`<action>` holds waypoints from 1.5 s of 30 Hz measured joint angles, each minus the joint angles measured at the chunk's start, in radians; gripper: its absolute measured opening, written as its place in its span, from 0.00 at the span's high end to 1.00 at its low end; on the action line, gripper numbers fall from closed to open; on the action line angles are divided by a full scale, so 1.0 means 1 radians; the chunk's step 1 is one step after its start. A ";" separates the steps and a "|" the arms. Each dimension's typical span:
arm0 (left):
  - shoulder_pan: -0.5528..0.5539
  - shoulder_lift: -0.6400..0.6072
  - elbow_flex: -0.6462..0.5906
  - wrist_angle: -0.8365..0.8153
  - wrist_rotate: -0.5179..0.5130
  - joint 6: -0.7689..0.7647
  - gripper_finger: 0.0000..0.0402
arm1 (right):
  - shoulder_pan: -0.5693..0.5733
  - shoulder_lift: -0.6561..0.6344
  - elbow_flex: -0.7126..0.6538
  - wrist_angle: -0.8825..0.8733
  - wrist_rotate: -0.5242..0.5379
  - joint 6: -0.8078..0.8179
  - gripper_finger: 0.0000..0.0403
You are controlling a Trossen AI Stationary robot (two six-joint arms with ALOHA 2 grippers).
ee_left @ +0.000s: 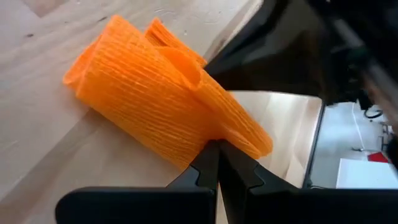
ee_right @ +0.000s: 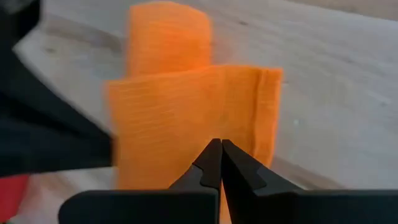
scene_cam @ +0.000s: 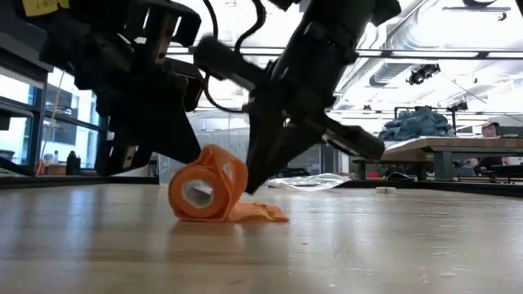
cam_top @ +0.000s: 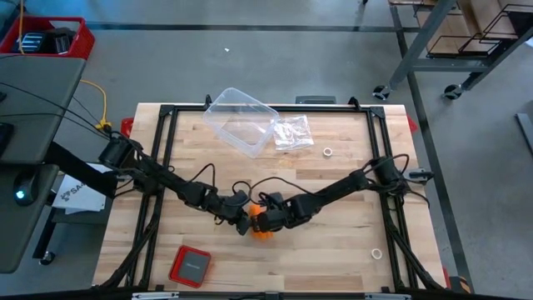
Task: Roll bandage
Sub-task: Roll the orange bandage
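Both claws are met mid-tabletop, a little toward its front edge. The left claw [ee_left: 217, 152] is pinched together on the bandage [scene_cam: 208, 192], seemingly to steady the roll; the right claw [ee_right: 219, 152] is closed on its loose tail, probably for tension. Farther back, a clear plastic tub [cam_top: 241, 121] lies apparently empty beside a crinkled bag [cam_top: 293, 133].

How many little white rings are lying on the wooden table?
2. One small white ring lies beside the crinkled clear plastic bag; the other small white ring lies close to the table's right front corner. More could be hidden under the arms.
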 joint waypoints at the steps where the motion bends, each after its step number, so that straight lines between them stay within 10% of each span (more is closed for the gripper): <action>1: 0.002 0.000 0.000 -0.003 0.000 0.005 1.00 | -0.001 0.011 0.000 0.005 0.001 0.000 1.00; 26: 0.004 0.052 0.000 0.027 0.080 0.057 1.00 | 0.161 0.012 0.003 -0.382 -0.074 0.292 1.00; 36: 0.003 0.054 -0.002 0.041 0.302 0.165 1.00 | 0.166 -0.014 -0.002 -0.529 -0.040 0.248 1.00; 45: 0.005 0.053 -0.002 0.048 0.301 0.145 1.00 | 0.148 -0.015 -0.002 -0.535 -0.030 0.147 1.00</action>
